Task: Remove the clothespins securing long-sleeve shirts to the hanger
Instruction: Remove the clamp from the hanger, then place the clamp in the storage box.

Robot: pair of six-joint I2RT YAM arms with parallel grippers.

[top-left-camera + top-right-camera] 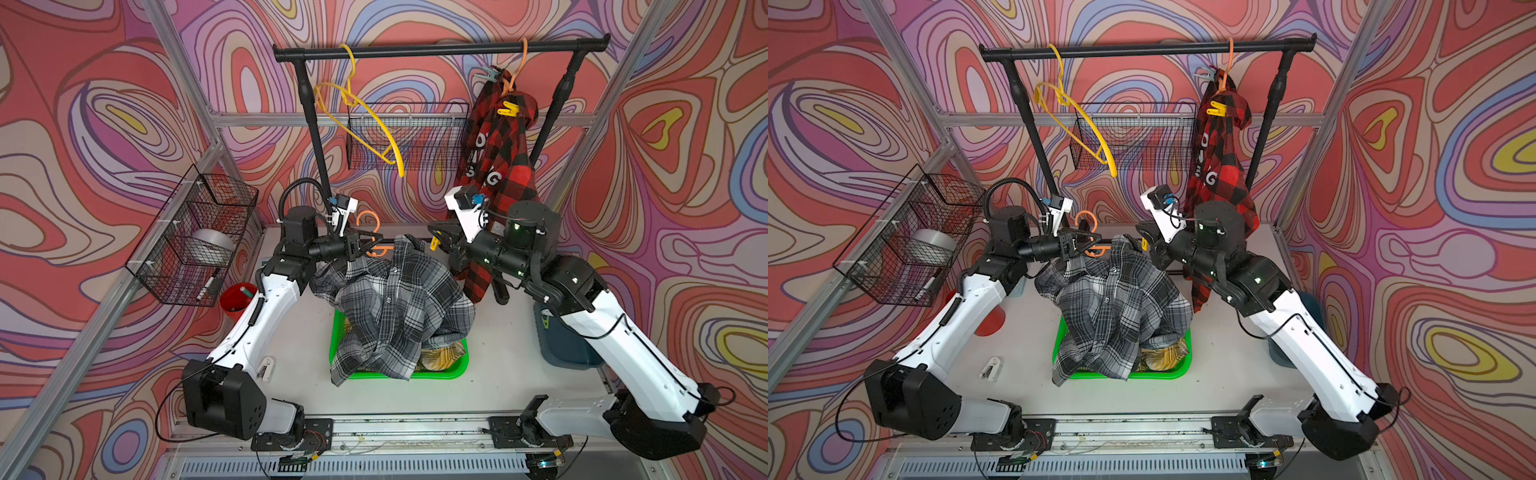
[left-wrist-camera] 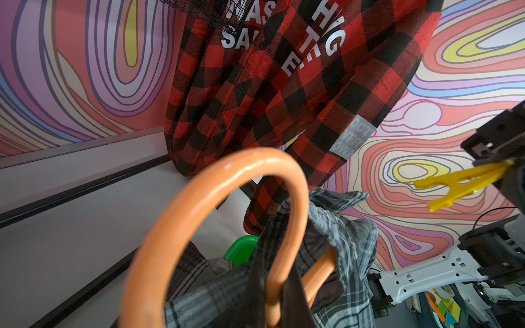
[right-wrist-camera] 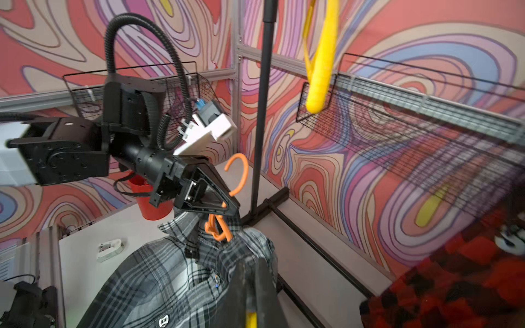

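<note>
Near edge: the mounting rail [image 1: 415, 424] carries both arm bases, and both arms reach toward the far side of the surface [image 1: 498, 374].

Left claw [image 1: 376, 240]: closed tight on the neck of an orange hanger [image 1: 368, 220], held above the surface at centre far. The collar of the grey plaid shirt [image 1: 395, 307] sits at this hanger; the rest of the shirt falls in a heap over the green basket [image 1: 457, 370]. A yellow plaid shirt [image 1: 440, 357] lies in the basket beneath it.

Right claw [image 1: 440, 239]: closed tight on a yellow clothespin [image 2: 460, 184], held in the air just right of the grey collar and clear of the cloth.

Far right: the red-black shirt [image 1: 498, 158] hangs from a second orange hanger [image 1: 521, 62] on the black rack [image 1: 436, 50]. A second yellow clothespin [image 1: 509, 109] and a teal clothespin [image 1: 490, 75] are clipped at its shoulders.

Far centre: a yellow hanger [image 1: 365, 124] hangs bare on the rack.
</note>
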